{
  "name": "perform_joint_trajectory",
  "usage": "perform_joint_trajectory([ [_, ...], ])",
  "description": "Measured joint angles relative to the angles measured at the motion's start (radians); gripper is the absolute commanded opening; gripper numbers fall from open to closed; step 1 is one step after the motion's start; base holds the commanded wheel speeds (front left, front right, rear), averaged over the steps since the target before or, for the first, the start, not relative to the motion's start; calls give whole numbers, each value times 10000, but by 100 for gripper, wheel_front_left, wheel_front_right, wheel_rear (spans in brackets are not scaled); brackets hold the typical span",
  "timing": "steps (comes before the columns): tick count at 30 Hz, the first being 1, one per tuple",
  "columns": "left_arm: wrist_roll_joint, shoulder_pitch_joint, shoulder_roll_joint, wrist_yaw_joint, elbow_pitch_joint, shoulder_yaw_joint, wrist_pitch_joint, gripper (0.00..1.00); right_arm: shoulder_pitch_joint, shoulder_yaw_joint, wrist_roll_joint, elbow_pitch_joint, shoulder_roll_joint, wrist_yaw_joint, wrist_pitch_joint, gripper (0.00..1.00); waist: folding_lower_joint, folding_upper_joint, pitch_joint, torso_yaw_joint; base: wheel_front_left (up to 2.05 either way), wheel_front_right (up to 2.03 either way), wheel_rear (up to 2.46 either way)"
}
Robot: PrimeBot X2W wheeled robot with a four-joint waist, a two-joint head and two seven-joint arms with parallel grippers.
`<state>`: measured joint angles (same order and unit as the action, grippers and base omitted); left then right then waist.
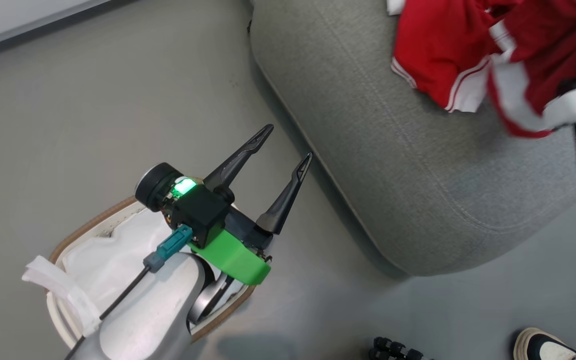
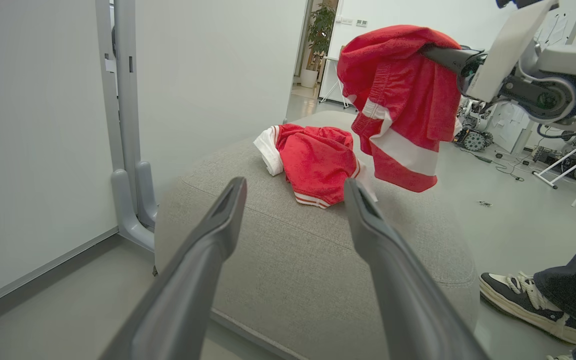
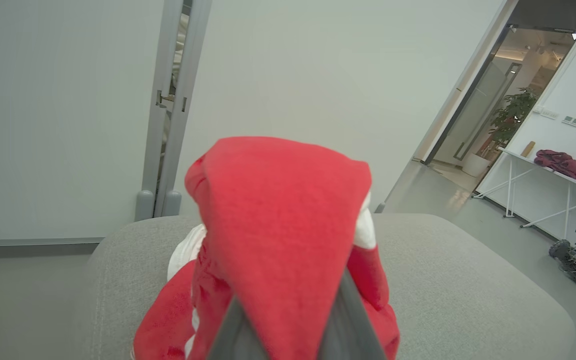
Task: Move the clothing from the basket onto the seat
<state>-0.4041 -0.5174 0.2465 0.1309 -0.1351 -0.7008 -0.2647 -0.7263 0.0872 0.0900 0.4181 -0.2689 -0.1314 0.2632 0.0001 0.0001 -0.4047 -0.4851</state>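
A red garment (image 2: 403, 100) hangs above the grey seat (image 2: 288, 260), pinched in the closed right gripper (image 2: 445, 55). A second red garment (image 2: 313, 162) lies on the seat. Fabric drapes over the fingers (image 3: 348, 320), so it may snag on release. The left gripper (image 1: 288, 142) is spread wide, empty, by the basket (image 1: 83, 225).

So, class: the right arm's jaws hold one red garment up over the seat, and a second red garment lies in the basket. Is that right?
Not quite. The second red garment lies on the seat, not in the basket, as the left wrist view shows. The rest stands: the right arm's jaws hold the other red garment over the seat.
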Motion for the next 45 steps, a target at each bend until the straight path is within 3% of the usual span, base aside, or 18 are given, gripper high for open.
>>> perform_joint_trajectory([
  [10, -173, -529, 288, 2, -8, -88, 0, 100, -2374, 2065, -1473, 2291, -1262, 0, -27, 0, 1, 0, -805, 1050, 0, 0, 0],
  [15, -188, -688, 508, 2, -31, 50, 0, 100, -2713, 3469, -2253, 3210, -1256, 0, -31, 0, 1, -1, -1213, 1598, 0, 0, 0],
  [16, -236, -687, 523, 2, -52, 117, 0, 100, -2708, 3735, -2495, 3361, -1225, 0, -31, 7, 1, -1, -1290, 1718, 0, 0, 0],
  [17, -247, -687, 543, 2, -86, 194, 0, 100, -2683, 4065, -2671, 3475, -1170, 0, -29, 33, 1, -1, -1360, 1835, 0, 0, 0],
  [18, -245, -686, 568, 2, -123, 276, 0, 100, -2642, 4274, -2815, 3553, -1108, 0, -29, 84, 1, -1, -1411, 1926, 0, 0, 0],
  [19, -247, -678, 573, 2, -169, 454, 0, 100, -2551, 4504, -3030, 3643, -1020, 0, -29, 97, 1, -1, -1471, 2038, 0, 0, 0],
  [20, -245, -676, 602, 0, -205, 604, 0, 100, -2468, 4683, -3139, 3753, -913, 0, -25, 100, 1, -1, -1524, 2137, 0, 0, 0],
  [27, -61, -396, 771, 2, -449, 1452, 0, 100, -1755, 5043, -3179, 3421, -132, 0, -15, 100, 1, -1, -1603, 2464, 0, 0, 0],
  [37, 527, 488, 437, 2, -709, 3289, 0, 100, 1005, 3743, -1791, 901, 1101, 0, -15, 100, 0, -1, -925, 2501, 0, 0, 0],
  [45, 871, 1202, -301, 0, -907, 4433, 0, 100, 2220, 2625, -995, 17, 1776, 0, -15, 100, 0, -1, -320, 2903, 0, 0, 0],
])
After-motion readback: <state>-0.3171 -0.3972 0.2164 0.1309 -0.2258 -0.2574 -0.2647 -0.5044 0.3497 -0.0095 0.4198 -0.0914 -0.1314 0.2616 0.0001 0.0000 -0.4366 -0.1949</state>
